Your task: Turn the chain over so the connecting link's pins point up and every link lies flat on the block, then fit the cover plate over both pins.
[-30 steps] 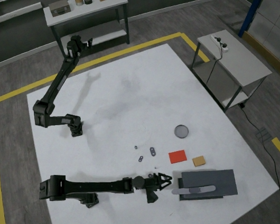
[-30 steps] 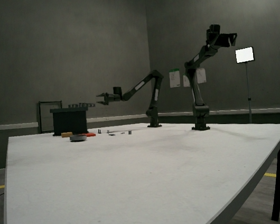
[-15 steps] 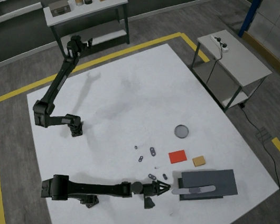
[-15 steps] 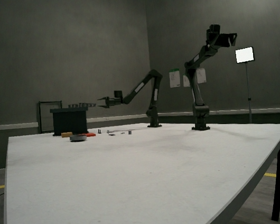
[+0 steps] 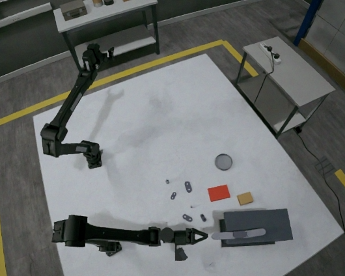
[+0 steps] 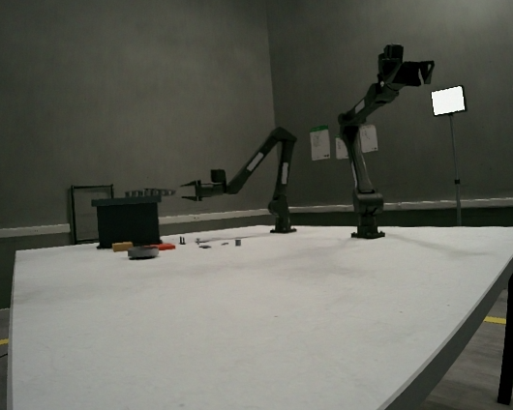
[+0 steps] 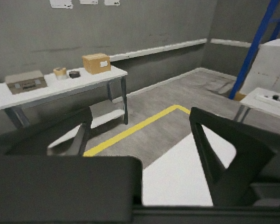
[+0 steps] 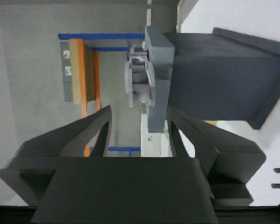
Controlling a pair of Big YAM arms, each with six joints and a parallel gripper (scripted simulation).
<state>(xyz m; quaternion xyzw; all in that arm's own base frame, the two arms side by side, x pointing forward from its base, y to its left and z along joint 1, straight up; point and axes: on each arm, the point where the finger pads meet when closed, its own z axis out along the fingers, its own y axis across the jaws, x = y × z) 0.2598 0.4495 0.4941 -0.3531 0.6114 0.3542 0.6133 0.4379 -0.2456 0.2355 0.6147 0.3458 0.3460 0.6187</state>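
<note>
The grey chain (image 5: 220,235) (image 6: 150,191) (image 8: 140,94) lies along the top of the dark block (image 5: 276,218) (image 6: 127,222) (image 8: 212,87), one end sticking out past the block's edge toward my right gripper. Which way its pins point I cannot tell. My right gripper (image 5: 207,235) (image 6: 182,191) (image 8: 139,111) is level, part open and empty, a short gap from that end. My left gripper (image 7: 140,112) is wide open and empty, raised far from the block. Flat two-hole plates (image 5: 188,187) lie on the table; which one is the cover plate I cannot tell.
A red piece (image 5: 219,193) (image 6: 166,247), a tan block (image 5: 245,198) (image 6: 122,247) and a round grey dish (image 5: 223,162) (image 6: 143,252) lie beside the block. A small nut-like part (image 5: 167,181) and a dark link-like part (image 5: 203,217) lie near the plates.
</note>
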